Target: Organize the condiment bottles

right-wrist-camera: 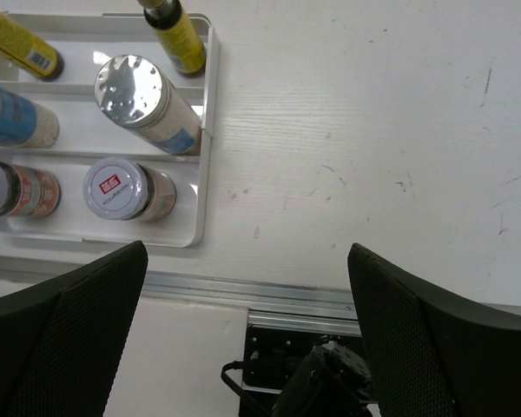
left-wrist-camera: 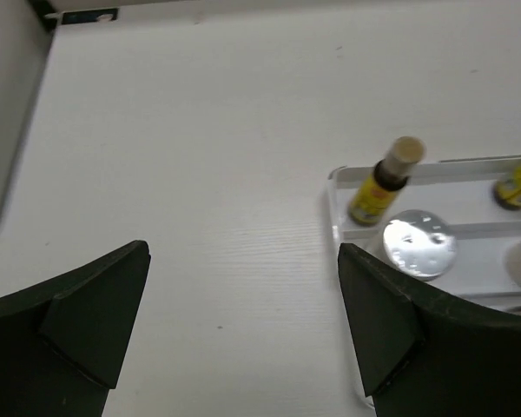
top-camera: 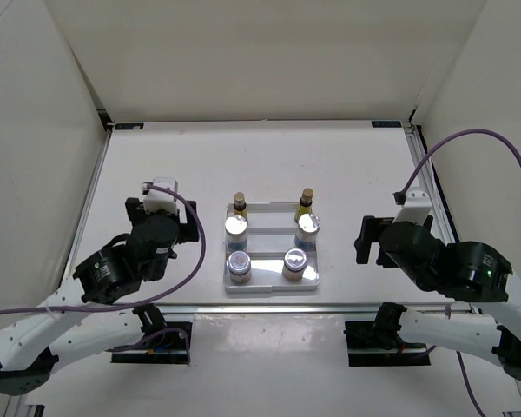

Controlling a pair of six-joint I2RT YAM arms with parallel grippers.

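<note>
Six condiment bottles stand in the white stepped tray (top-camera: 272,284). Two amber-yellow bottles (top-camera: 240,204) (top-camera: 306,201) are on the back step. Two silver-capped blue-label bottles (top-camera: 235,230) (top-camera: 307,227) are on the middle step. Two short jars (top-camera: 239,264) (top-camera: 294,261) are at the front. My left gripper (top-camera: 161,201) is open and empty, left of the tray; its view (left-wrist-camera: 243,313) shows two amber bottles (left-wrist-camera: 386,178) and a silver cap (left-wrist-camera: 418,243). My right gripper (top-camera: 367,239) is open and empty, right of the tray (right-wrist-camera: 247,330).
In the right wrist view the tray's right rim (right-wrist-camera: 205,165) lies above the fingers, with a jar (right-wrist-camera: 122,189) and a silver-capped bottle (right-wrist-camera: 143,95) nearest it. The table's metal front rail (right-wrist-camera: 269,295) and the arm base (right-wrist-camera: 304,373) lie below. White walls enclose the table.
</note>
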